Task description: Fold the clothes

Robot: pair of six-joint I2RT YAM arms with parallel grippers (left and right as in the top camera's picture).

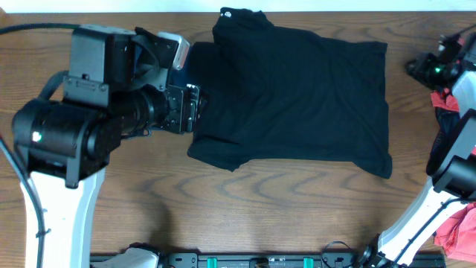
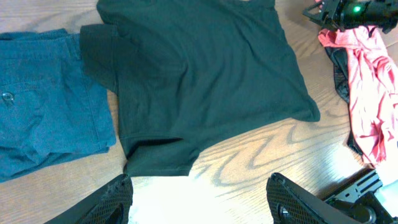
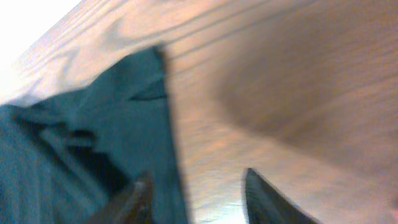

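Note:
A black shirt (image 1: 297, 97) lies spread flat across the middle of the table, with a small white logo (image 1: 225, 13) at its far-left corner. My left gripper (image 1: 199, 104) sits at the shirt's left edge. In the left wrist view it (image 2: 199, 180) is open over bare wood, just short of the shirt's hem (image 2: 155, 165), with nothing between the fingers. Navy shorts (image 2: 43, 106) lie beside the shirt. A coral-red piece (image 2: 367, 93) lies at the far side. My right gripper (image 1: 415, 68) is off the shirt's right edge. In its blurred wrist view it (image 3: 198, 174) is open, and a dark cloth edge (image 3: 93, 143) lies by one finger.
More coral-red cloth (image 1: 450, 100) and a dark mesh piece (image 1: 446, 130) are piled at the table's right edge, with another red bundle (image 1: 457, 227) at the near right. Bare wood (image 1: 297, 216) lies in front of the shirt. The left arm's body (image 1: 74, 126) covers the table's left side.

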